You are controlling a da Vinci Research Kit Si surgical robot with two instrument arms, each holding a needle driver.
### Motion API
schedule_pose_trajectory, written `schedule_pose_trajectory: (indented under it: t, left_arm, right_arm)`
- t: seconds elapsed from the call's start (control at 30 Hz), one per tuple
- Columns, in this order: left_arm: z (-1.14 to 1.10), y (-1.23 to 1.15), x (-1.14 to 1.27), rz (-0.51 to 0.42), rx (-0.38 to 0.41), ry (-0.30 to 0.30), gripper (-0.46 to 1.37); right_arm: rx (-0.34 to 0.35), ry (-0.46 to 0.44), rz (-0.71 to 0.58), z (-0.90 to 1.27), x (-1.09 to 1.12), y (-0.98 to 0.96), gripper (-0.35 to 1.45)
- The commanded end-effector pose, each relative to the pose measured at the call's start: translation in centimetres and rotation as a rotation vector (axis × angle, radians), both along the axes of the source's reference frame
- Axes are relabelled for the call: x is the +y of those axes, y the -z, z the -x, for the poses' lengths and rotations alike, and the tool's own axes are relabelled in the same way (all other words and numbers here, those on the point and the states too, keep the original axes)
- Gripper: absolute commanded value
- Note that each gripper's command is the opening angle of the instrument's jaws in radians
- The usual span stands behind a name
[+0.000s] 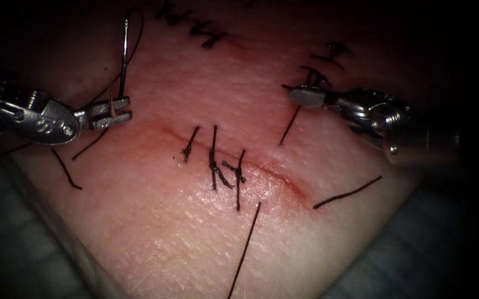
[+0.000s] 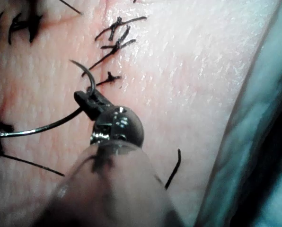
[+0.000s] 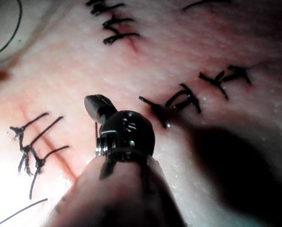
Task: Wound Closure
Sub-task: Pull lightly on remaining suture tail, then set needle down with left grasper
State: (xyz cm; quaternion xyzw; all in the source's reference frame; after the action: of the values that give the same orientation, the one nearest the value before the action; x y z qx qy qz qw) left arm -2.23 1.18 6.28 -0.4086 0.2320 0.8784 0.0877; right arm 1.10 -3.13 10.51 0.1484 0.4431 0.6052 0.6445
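Left tool (image 1: 118, 111): jaws clamped on the needle (image 1: 123, 58), holding it near one end of its curve. The needle stands clear above the tissue (image 1: 206, 232), well left of the cut (image 1: 272, 174), and is not in it. In the left wrist view the needle (image 2: 41, 127) sweeps out from the jaws, with a short hooked portion on the other side.

Right tool (image 1: 305, 97): jaws together, on the right and far side of the cut. A short length of thread (image 1: 290, 126) runs from the jaw tips toward the cut; whether the jaws actually grip it cannot be determined.

Outward from the tools: three tied stitches (image 1: 214, 158) cross the left and middle of the cut. Its right end lies unstitched, with red fluid (image 1: 297, 191) along it. Loose cut ends (image 1: 347, 192) lie to the right and left.

Assessment: a firm, non-slipping hold on the needle seems essential, with the trailing thread kept off the finished knots.
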Motion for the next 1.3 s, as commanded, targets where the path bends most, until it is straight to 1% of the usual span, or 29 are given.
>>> schedule_pose_trajectory:
  t: [0.03,0.23,0.5,0.6,0.67,0.73,0.77,0.8,0.83,0.87,0.9,0.93,1.0,1.1,1.3]
  left_arm:
    - [0.0,0.0,0.0,-0.001,0.0,-0.002,-0.35]
    - [0.0,-0.01,0.0,-0.001,0.0,-0.002,-0.35]
    - [0.0,-0.01,0.0,-0.001,0.0,-0.002,-0.35]
    - [0.0,-0.01,0.0,-0.001,0.0,-0.002,-0.35]
    - [0.0,-0.01,0.0,-0.001,0.0,-0.002,-0.35]
    - [-0.01,-0.01,0.0,-0.001,0.0,-0.002,-0.35]
    - [-0.01,-0.01,0.0,-0.001,0.0,-0.003,-0.35]
    - [-0.01,-0.01,0.0,-0.001,0.0,-0.003,-0.35]
    - [-0.01,-0.01,0.0,-0.001,-0.001,-0.003,-0.35]
    - [-0.01,-0.01,0.0,-0.001,-0.001,-0.003,-0.35]
    - [-0.01,-0.01,0.0,-0.001,-0.001,-0.003,-0.35]
    - [-0.01,-0.02,0.01,-0.001,-0.001,-0.003,-0.35]
    - [-0.02,-0.03,0.01,-0.001,-0.002,-0.004,-0.35]
    - [-0.02,-0.05,0.02,0.001,-0.002,-0.005,-0.35]
    - [-0.04,-0.11,0.02,0.004,-0.001,-0.006,-0.35]
  right_arm:
    - [-0.005,0.005,0.004,0.0,0.01,0.0,-0.35]
    - [-0.01,0.015,0.012,0.0,0.02,0.06,-0.35]
    - [-0.003,0.025,0.014,-0.05,0.01,0.08,-0.35]
    - [-0.013,0.036,0.031,-0.08,0.02,0.07,-0.35]
    - [0.006,0.023,0.054,-0.09,0.03,0.07,-0.35]
    - [0.039,-0.008,0.087,-0.08,0.04,0.07,-0.35]
    - [0.042,-0.01,0.097,-0.08,0.05,0.07,-0.23]
    - [0.047,-0.014,0.107,-0.08,0.06,0.07,0.43]
    - [0.052,-0.018,0.126,-0.08,0.08,0.07,0.79]
    - [0.057,-0.021,0.158,-0.07,0.1,0.07,1.08]
    - [0.059,-0.022,0.187,-0.06,0.12,0.08,1.19]
    - [0.058,-0.02,0.215,-0.05,0.14,0.08,1.25]
    - [0.062,-0.019,0.251,-0.01,0.17,0.07,1.29]
    - [0.055,-0.006,0.27,0.05,0.18,0.07,1.26]
    - [0.033,0.046,0.326,0.3,0.22,0.07,1.26]
